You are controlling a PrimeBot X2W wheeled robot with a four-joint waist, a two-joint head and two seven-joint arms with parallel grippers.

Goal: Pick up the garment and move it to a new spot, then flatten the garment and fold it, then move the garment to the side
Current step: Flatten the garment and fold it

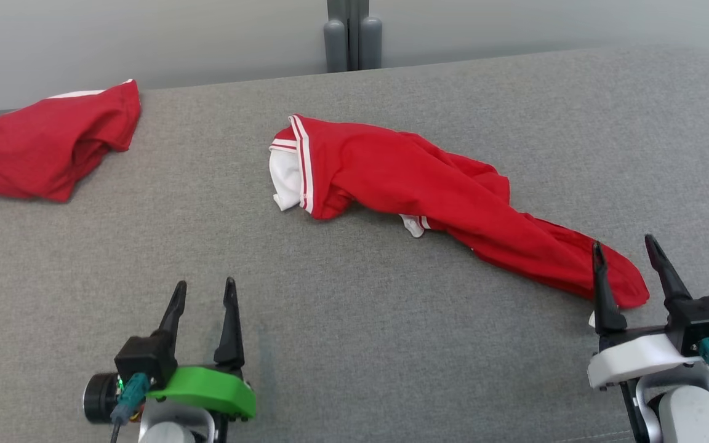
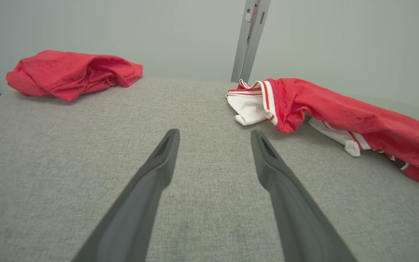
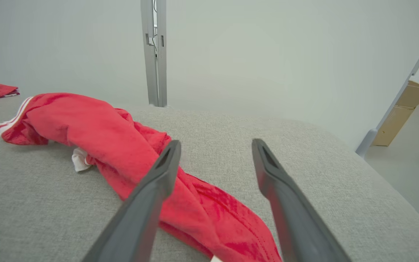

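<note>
A red garment (image 1: 440,191) with white trim lies stretched out and crumpled across the middle of the grey table (image 1: 354,344), running from centre to lower right. It also shows in the left wrist view (image 2: 340,112) and the right wrist view (image 3: 122,145). My right gripper (image 1: 624,248) stands open over the garment's near right end, with cloth lying loose under and between its fingers (image 3: 166,171). My left gripper (image 1: 205,287) is open at the lower left, over bare table, well short of the garment.
A second red garment (image 1: 53,144) lies bunched at the table's far left corner. A grey post (image 1: 352,34) stands behind the far edge. In the right wrist view the table's right edge drops off toward a cardboard box (image 3: 400,112) on the floor.
</note>
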